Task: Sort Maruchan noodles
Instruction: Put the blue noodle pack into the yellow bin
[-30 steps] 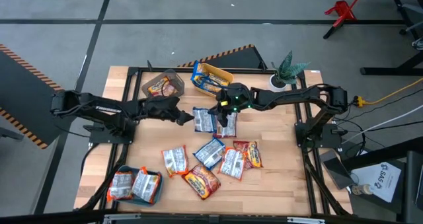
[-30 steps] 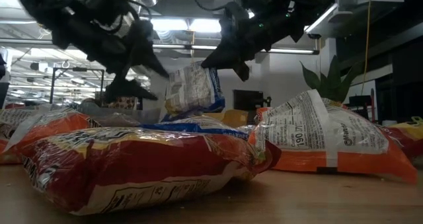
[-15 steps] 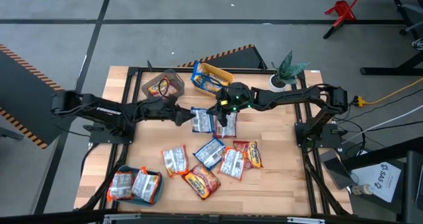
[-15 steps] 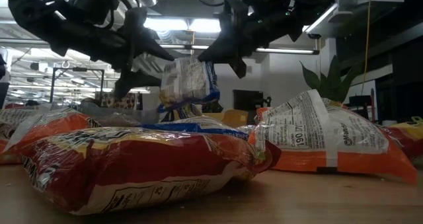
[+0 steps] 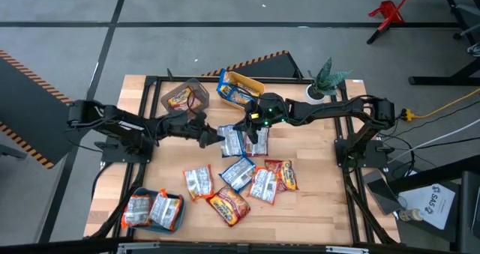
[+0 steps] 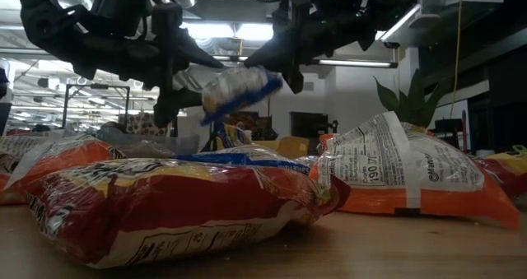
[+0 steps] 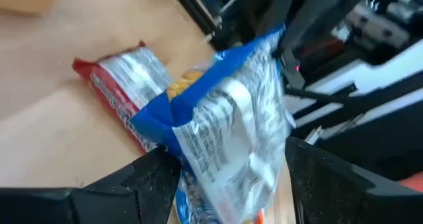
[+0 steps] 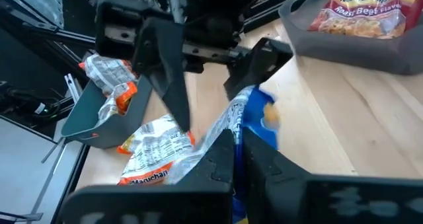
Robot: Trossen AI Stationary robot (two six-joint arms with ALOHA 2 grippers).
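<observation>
A blue-and-silver noodle packet [image 5: 232, 140] hangs in the air over the table's middle, between my two grippers. My right gripper [image 5: 253, 132] is shut on its right end. My left gripper [image 5: 212, 134] is open, and its fingers stand on either side of the packet's left end [image 7: 231, 131]. In the low view the packet [image 6: 239, 86] is tipped nearly level above the loose packets. Several other noodle packets [image 5: 240, 180] lie flat on the table nearer the near edge. My right gripper pinches the packet's sealed edge [image 8: 228, 133] between its two fingers, coming from the table's right and slanting down. The packet is lifted clear and tipped toward level. My left gripper has a finger [image 7: 155, 174] on each side of the packet's other end; I cannot tell whether they touch it.
A grey bin [image 5: 196, 85] at the far left holds an orange-red packet. A yellow bin [image 5: 259, 82] at the far middle holds blue-yellow ones. A teal bin [image 5: 142, 192] at the near left corner holds silver-white ones. A potted plant [image 5: 324, 80] stands at the far right.
My left gripper has moved toward the table's right until its open fingers straddle the packet's left end. The packet, held by the right gripper, has swung from hanging nearly upright to lying almost level. The right gripper has kept its place.
</observation>
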